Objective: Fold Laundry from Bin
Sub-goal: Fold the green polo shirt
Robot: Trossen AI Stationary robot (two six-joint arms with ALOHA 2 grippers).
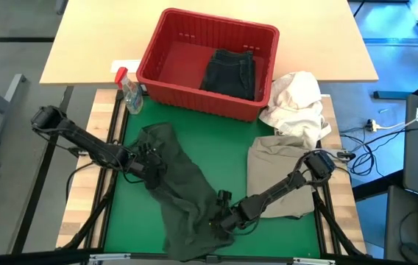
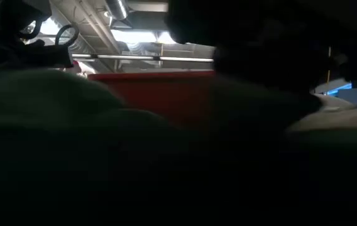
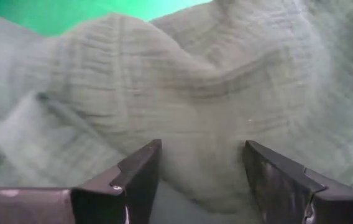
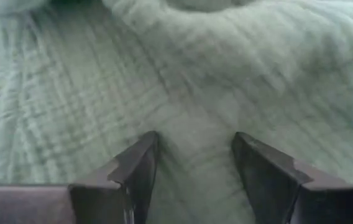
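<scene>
High view | red bin [image 1: 166, 46]: one dark garment [image 1: 229, 72] inside | both arms' fingers spread over crumpled garment [image 1: 183, 195]

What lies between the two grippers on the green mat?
The high view shows only the crumpled dark garment spanning from the left gripper to the right gripper.

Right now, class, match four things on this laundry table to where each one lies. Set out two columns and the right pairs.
Things:
1. dark jeans
2. white cloth bundle
3. khaki garment
4. spray bottle

Places:
A. flat on the table under the right arm
B. inside the red basket
C. just outside the basket's left corner
D. heaped against the basket's right corner

Pairs: 1-B, 2-D, 3-A, 4-C
</scene>
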